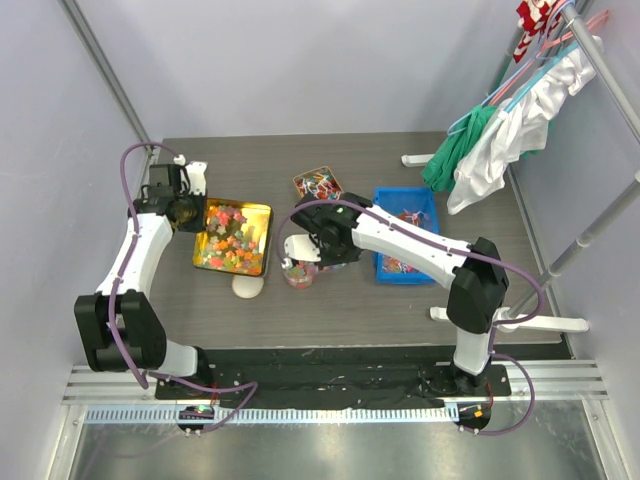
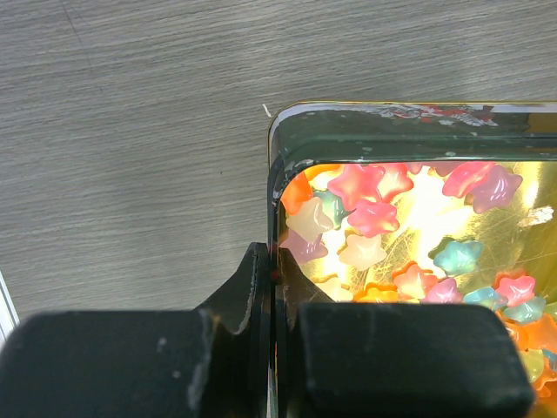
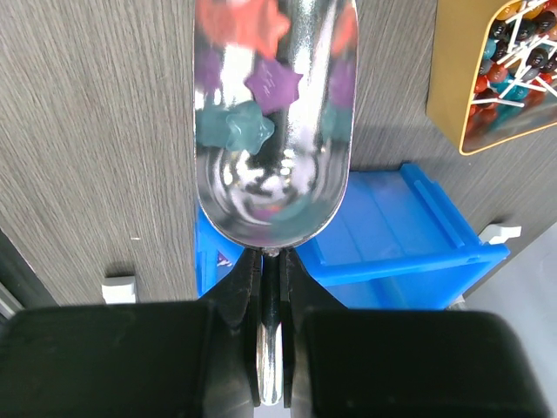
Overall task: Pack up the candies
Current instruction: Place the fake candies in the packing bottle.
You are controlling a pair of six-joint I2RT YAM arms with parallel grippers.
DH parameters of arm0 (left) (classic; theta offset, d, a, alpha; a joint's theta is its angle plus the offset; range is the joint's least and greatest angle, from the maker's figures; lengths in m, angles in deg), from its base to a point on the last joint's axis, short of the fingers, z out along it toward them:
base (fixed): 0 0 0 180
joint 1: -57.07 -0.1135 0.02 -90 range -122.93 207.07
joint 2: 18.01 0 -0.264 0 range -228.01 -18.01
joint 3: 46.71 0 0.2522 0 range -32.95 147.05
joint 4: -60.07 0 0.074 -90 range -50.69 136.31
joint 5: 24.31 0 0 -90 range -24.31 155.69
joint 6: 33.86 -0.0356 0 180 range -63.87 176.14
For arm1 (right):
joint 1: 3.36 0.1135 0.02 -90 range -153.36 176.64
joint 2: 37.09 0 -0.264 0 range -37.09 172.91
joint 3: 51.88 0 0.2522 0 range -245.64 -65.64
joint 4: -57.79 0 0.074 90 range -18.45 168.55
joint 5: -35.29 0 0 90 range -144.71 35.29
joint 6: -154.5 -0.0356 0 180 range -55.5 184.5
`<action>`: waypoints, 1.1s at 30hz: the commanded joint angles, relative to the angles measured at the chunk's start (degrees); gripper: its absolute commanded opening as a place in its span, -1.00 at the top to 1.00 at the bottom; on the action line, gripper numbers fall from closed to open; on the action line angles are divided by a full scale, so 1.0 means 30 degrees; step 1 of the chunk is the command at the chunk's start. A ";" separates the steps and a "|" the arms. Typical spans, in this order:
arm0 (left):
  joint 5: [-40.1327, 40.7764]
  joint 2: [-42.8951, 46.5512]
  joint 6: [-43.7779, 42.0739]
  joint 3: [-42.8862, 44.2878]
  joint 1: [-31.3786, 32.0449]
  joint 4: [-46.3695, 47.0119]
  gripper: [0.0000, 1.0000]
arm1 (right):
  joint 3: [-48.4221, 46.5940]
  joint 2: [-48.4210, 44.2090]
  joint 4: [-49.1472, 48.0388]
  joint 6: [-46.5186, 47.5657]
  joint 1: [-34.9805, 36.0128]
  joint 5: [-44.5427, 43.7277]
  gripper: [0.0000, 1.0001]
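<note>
L fingers [image 2: 258, 279]: shut on side rim of gold rectangular metal tray [image 2: 392, 131], nr corner.
Candies: multicolour star-shaped gummy candies [image 2: 374, 213] in tray, just ahead-right of L fingers.
R fingers [image 3: 248, 283]: clamped on handle of shiny steel scoop [image 3: 252, 187].
Scoop load: purple, teal, orange star candies [image 3: 272, 84] ahead of R fingers.

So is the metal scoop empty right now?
No, the metal scoop holds several star-shaped candies, purple, teal and red.
</note>
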 commanded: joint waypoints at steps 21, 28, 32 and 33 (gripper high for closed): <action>-0.0284 0.0190 0.0476 0.0354 -0.0039 0.1104 1.00 | -0.1969 0.0149 0.1232 0.0631 0.0721 -0.1284 0.98; -0.1014 -0.2063 -0.0022 0.1934 -0.1500 0.0430 1.00 | -0.1763 -0.2220 0.0441 0.0164 0.0488 0.1056 0.98; -0.0724 -0.3382 -0.0052 0.2259 -0.2148 0.0780 1.00 | -0.0565 -0.3485 -0.0612 -0.0159 0.0311 0.1968 0.98; -0.0693 -0.3501 -0.0051 0.2288 -0.2148 0.0840 1.00 | -0.0040 -0.3660 -0.0876 -0.0247 0.0311 0.1968 0.98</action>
